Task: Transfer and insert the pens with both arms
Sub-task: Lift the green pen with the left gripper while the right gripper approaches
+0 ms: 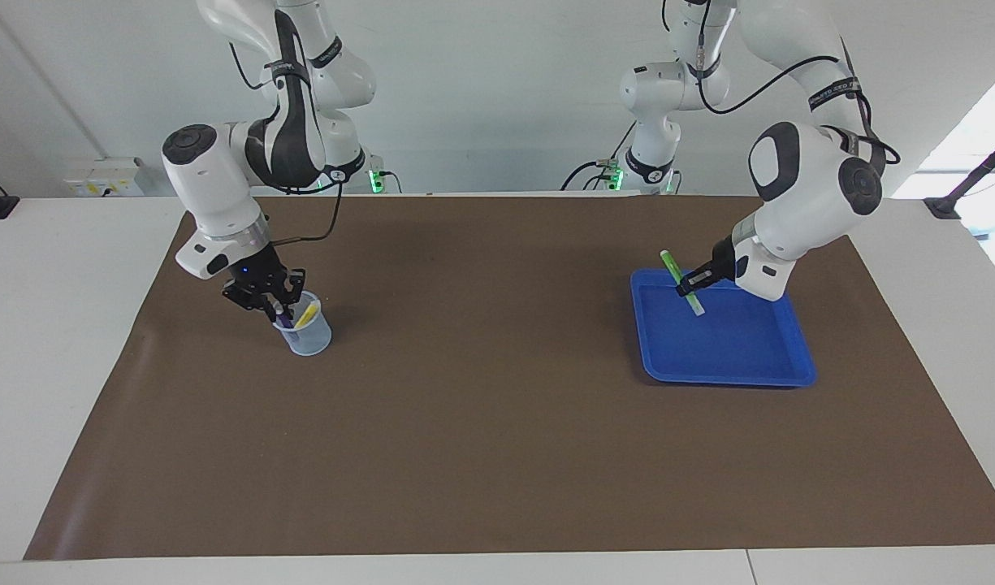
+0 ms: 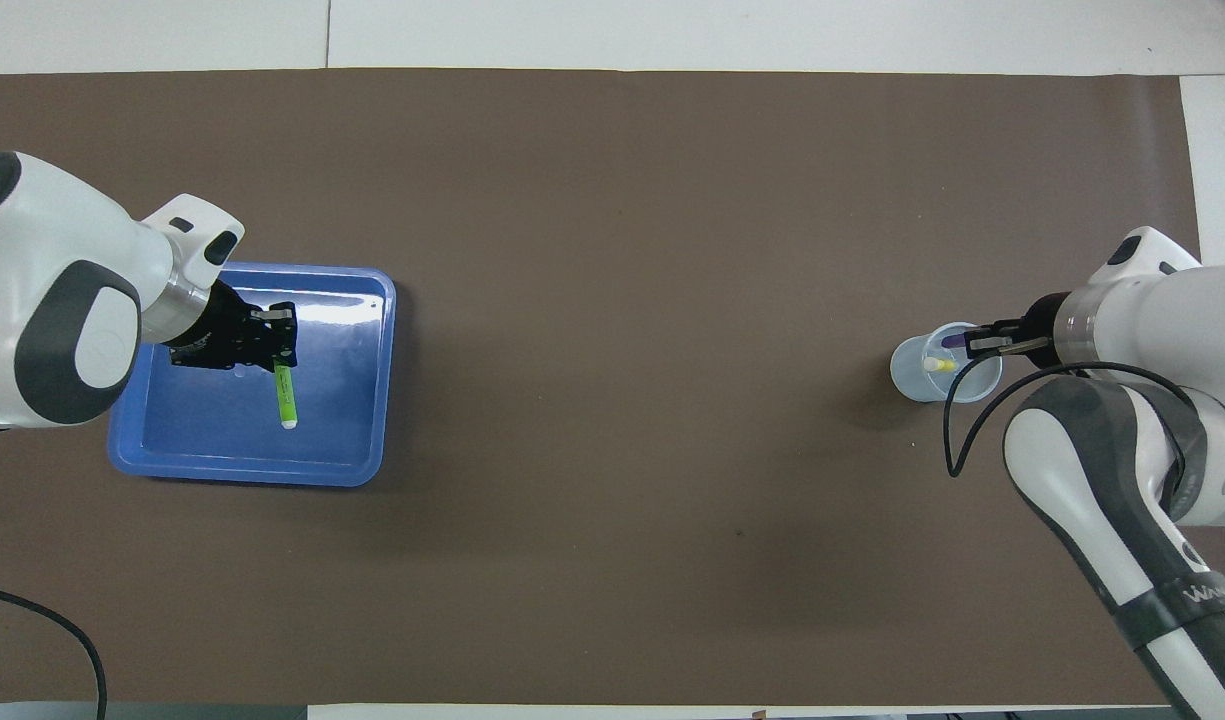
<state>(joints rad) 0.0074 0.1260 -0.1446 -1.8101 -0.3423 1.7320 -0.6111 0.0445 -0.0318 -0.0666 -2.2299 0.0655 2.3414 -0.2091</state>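
White table (image 1: 58, 341) – brown mat (image 1: 497, 422) – blue tray (image 1: 728, 370), clear cup (image 1: 310, 337)

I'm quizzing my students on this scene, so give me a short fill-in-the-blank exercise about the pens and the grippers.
1. The left gripper holds the ____ pen over the tray.
2. The yellow pen stands in the ____.
3. The right gripper is at the cup with the ____ pen.
4. The tray's colour is ____.

Missing words: green; cup; purple; blue
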